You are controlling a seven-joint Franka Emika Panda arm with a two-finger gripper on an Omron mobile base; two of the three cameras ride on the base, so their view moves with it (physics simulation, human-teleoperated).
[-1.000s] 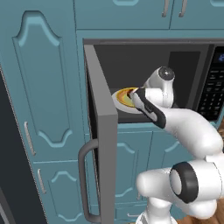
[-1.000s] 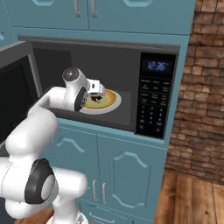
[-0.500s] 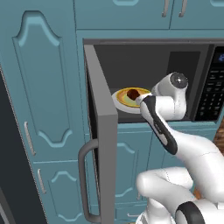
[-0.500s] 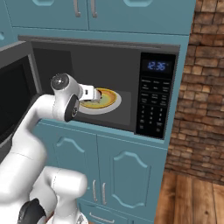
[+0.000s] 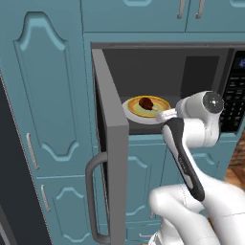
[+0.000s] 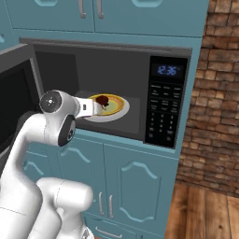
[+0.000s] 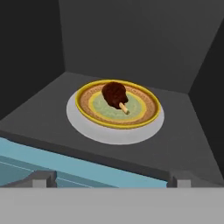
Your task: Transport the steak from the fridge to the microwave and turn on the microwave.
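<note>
Clearing the microwave (image 5: 162,72) mouth: steak (image 7: 114,93) resting on the yellow-rimmed plate (image 7: 146,114) inside the cavity; pincer (image 7: 109,178) spread, empty, just outside the front sill. Next: swing the open door (image 5: 111,143) shut without clipping the arm, then press the keypad (image 6: 163,112).

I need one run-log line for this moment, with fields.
dark reddish-brown steak: on yellow-rimmed plate inside grey microwave | microwave door: open | gripper: outside the cavity, jaws open, holding nothing
</note>
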